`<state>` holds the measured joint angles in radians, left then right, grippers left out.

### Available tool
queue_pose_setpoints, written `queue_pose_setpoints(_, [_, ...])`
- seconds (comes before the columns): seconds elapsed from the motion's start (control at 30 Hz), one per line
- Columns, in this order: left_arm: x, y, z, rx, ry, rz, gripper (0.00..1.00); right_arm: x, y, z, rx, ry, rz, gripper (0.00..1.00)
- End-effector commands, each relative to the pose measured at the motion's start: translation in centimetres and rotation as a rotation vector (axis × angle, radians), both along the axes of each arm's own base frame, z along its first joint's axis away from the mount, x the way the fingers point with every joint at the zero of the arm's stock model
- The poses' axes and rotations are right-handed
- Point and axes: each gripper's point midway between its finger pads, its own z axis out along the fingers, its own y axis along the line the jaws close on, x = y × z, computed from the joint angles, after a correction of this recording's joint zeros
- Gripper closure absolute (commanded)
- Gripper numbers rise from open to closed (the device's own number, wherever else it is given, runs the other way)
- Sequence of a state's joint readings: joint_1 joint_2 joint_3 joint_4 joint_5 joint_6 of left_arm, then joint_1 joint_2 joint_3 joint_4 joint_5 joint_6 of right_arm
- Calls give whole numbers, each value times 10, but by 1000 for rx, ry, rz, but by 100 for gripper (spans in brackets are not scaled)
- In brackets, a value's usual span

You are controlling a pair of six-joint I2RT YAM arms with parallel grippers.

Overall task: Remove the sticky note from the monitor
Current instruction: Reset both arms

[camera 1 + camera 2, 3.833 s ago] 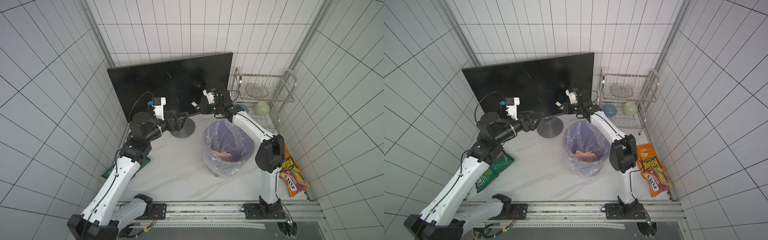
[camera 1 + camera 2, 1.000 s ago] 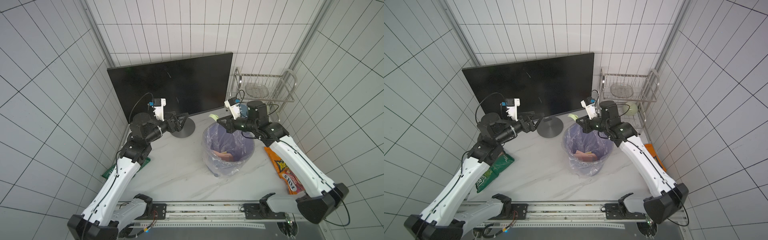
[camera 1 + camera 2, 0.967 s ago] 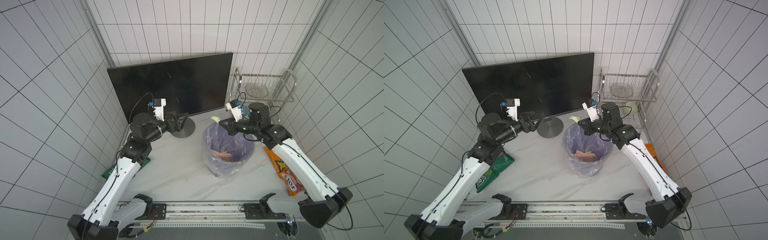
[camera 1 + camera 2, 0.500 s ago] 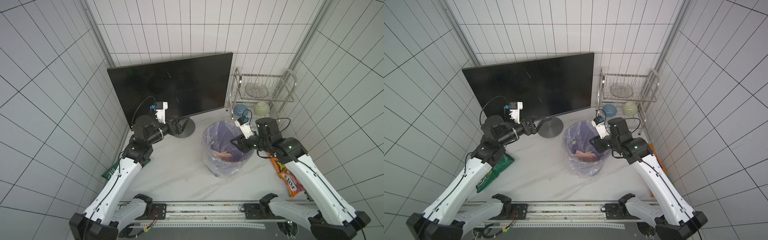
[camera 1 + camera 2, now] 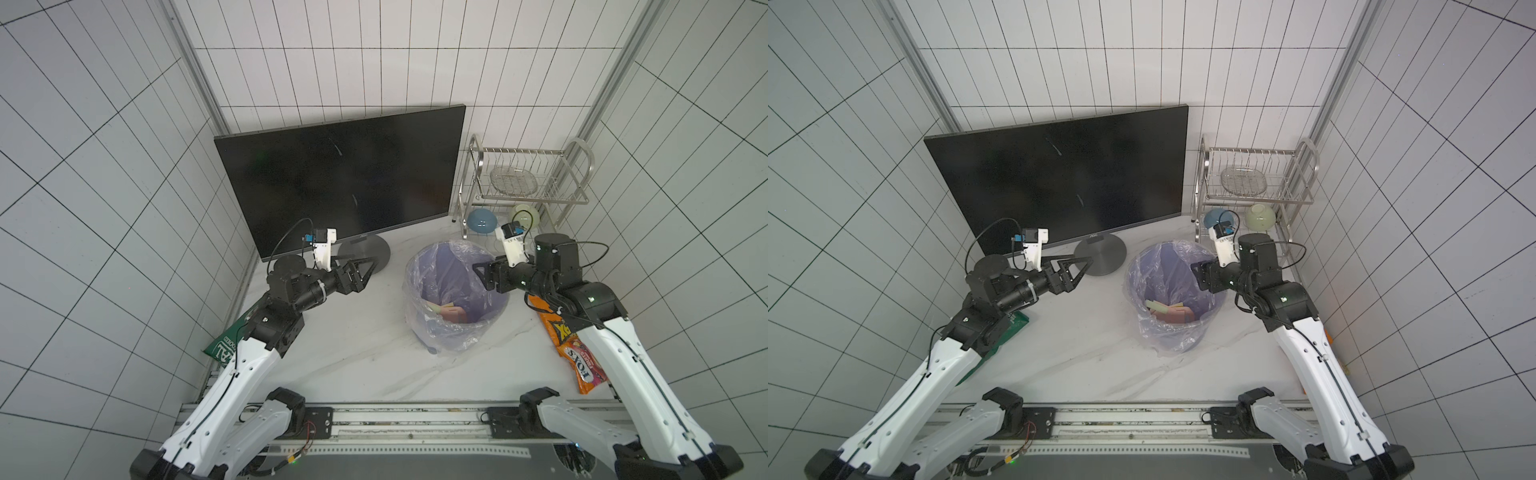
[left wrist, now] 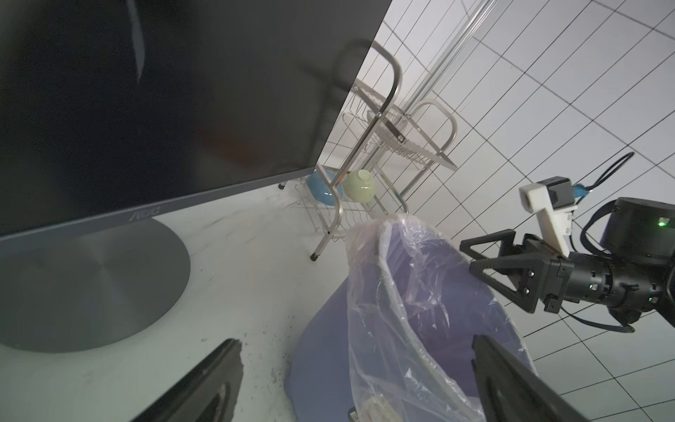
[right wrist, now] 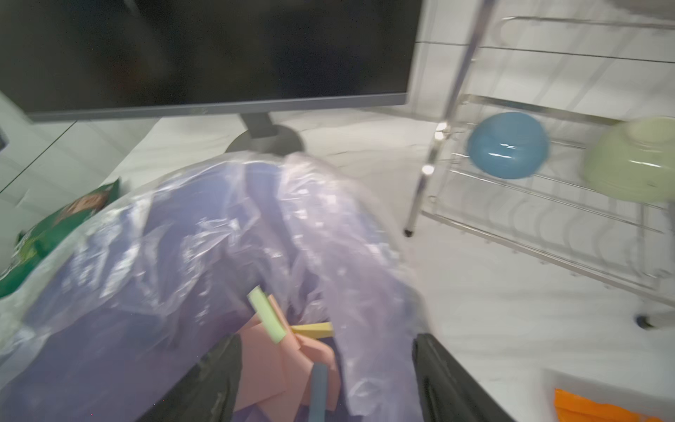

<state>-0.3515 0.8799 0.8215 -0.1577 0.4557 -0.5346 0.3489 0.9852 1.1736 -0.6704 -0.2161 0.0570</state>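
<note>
Hanging over the rim of the lined bin [image 5: 455, 338] with the right gripper [image 6: 468, 255] spread wide, nothing in it. Down inside the bin, a green sticky note [image 7: 266, 314] atop pink notes [image 7: 263, 365]. Behind the bin, no note to be seen on the monitor [image 5: 345, 183]. Left of the bin, left gripper [image 5: 365, 272] wide as well, empty. Looks like drop-off done; next, drawing back clear of the bin.
</note>
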Motion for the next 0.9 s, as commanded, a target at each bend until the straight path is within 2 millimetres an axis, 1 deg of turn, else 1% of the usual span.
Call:
queue_pose_setpoints(0.0, [0, 14, -27, 33, 44, 83, 2, 12, -38, 8, 44, -71, -186, 16])
queue_pose_setpoints(0.03, [-1, 19, -34, 39, 50, 114, 2, 14, -52, 6, 43, -82, -248, 14])
queue_pose_setpoints(0.1, [1, 32, -51, 53, 61, 186, 2, 20, -76, -5, 43, -82, -352, 14])
queue_pose_setpoints(0.2, [7, 58, -79, 102, 85, 343, 1, 28, -106, -24, 56, -75, -492, 13])
queue_pose_setpoints(0.27, [11, 76, -94, 148, 83, 439, 1, 34, -123, -43, 52, -78, -576, 12])
queue_pose_setpoints(0.33, [19, 100, -111, 184, 71, 565, 2, 40, -140, -66, 59, -63, -651, 11])
queue_pose_setpoints(0.37, [22, 108, -118, 200, 63, 605, 1, 43, -145, -75, 68, -42, -677, 11])
queue_pose_setpoints(0.47, [29, 126, -136, 261, 51, 682, 1, 49, -151, -89, 80, -37, -701, 10])
queue_pose_setpoints(0.53, [34, 135, -143, 298, 48, 710, 1, 54, -149, -97, 86, -39, -684, 10])
queue_pose_setpoints(0.6, [42, 151, -151, 308, 62, 768, 2, 61, -149, -112, 77, -19, -675, 10])
queue_pose_setpoints(0.63, [46, 157, -153, 287, 75, 763, 1, 65, -148, -121, 74, -6, -673, 10])
queue_pose_setpoints(0.67, [49, 159, -156, 266, 98, 735, 1, 69, -147, -129, 75, 4, -666, 9])
queue_pose_setpoints(0.7, [52, 163, -157, 264, 118, 737, 2, 73, -147, -139, 73, 17, -661, 9])
queue_pose_setpoints(0.73, [55, 169, -156, 277, 119, 745, 2, 77, -145, -145, 74, 11, -649, 9])
queue_pose_setpoints(0.8, [61, 177, -153, 305, 93, 768, 2, 85, -142, -151, 71, -16, -623, 7])
queue_pose_setpoints(0.83, [63, 179, -153, 298, 88, 774, 2, 88, -144, -152, 70, -37, -626, 4])
queue_pose_setpoints(0.87, [66, 180, -150, 285, 70, 764, 2, 91, -144, -154, 65, -54, -624, 3])
